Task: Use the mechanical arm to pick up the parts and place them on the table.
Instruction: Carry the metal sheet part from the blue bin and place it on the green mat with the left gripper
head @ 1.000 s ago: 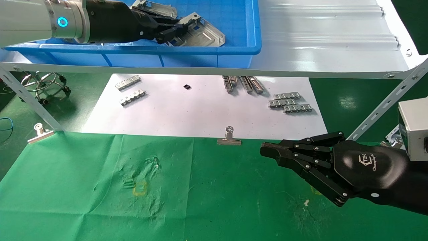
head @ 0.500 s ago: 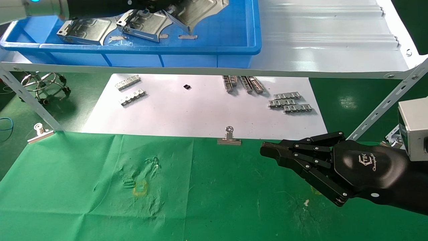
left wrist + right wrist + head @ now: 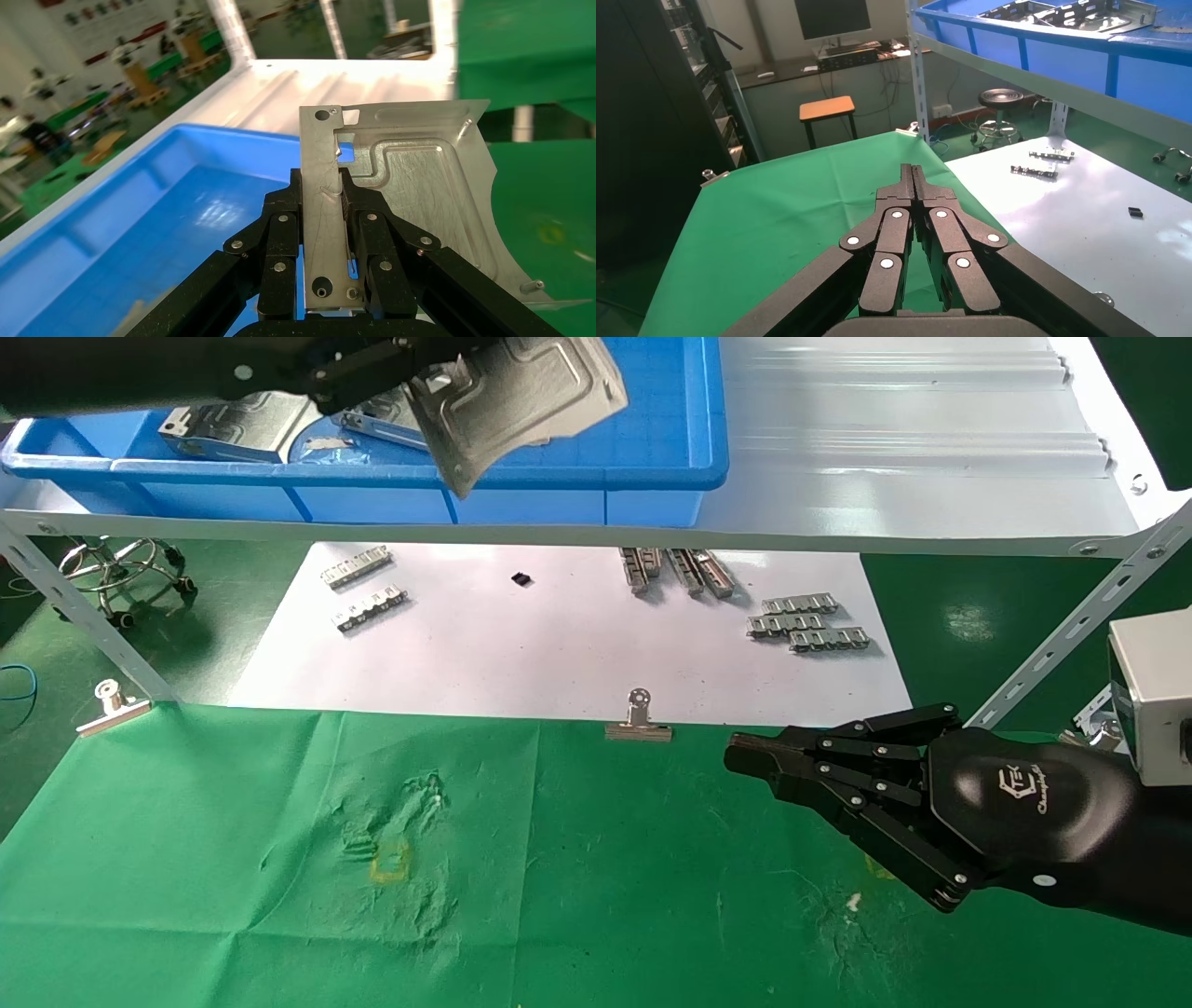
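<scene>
Head view: left claw [image 3: 410, 374] clamps a tilted part [image 3: 517, 402], curved notch downward, above the blue bin [image 3: 652, 477]; right claw [image 3: 838, 775] idles, fingers together.

Head view high, looking down; wrist views close along fingers; blue bin [image 3: 652, 477] shared.

Three sheet-metal parts show — one [image 3: 521, 402] held up above the blue bin [image 3: 652, 477] and two [image 3: 233, 426] [image 3: 386, 419] lying in it. One white paper sheet [image 3: 521, 654] carries two clip strips [image 3: 356, 566] [image 3: 371, 608] on its left and a black bit [image 3: 521, 579]; more strips lie clustered at its right [image 3: 808, 623]. Two binder clips [image 3: 639, 719] [image 3: 112, 706] and two black robot hands [image 3: 354, 365] [image 3: 838, 775] — that's all.
</scene>
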You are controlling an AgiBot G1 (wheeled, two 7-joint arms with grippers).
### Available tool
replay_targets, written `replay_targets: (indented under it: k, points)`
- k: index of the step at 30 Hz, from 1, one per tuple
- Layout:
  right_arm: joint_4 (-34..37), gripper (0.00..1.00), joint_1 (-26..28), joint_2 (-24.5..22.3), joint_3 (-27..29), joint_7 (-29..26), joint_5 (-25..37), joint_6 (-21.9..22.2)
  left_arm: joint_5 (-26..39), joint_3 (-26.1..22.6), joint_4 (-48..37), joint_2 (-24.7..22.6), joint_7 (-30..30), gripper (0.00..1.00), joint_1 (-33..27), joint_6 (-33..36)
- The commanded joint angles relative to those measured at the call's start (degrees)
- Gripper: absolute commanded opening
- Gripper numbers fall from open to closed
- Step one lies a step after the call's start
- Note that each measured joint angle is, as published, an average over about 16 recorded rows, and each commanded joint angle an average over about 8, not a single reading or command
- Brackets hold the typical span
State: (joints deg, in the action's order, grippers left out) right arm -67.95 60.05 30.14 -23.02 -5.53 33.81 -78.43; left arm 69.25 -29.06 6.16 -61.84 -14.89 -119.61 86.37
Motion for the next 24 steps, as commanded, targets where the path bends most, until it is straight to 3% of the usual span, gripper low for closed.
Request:
replay_targets:
  k: [1, 7, 13, 24]
  points:
    - [0.0, 0.0, 0.0, 0.0, 0.0, 0.0, 0.0, 0.0, -0.34, 0.22, 0.2, 1.2, -2.01, 0.0, 0.22, 3.31]
    - [0.0, 0.0, 0.0, 0.0, 0.0, 0.0, 0.0, 0.0, -1.08, -0.72, 4.67, 4.8, -6.61, 0.0, 2.9, 5.2]
    - [0.0, 0.0, 0.0, 0.0, 0.0, 0.0, 0.0, 0.0, -5.11, -3.41, 15.24, 9.52, -8.41, 0.0, 8.58, 5.7]
    - [0.0, 0.0, 0.0, 0.0, 0.0, 0.0, 0.0, 0.0, -14.62, -14.37, 35.86, 19.05, -8.16, 0.0, 19.9, 5.19]
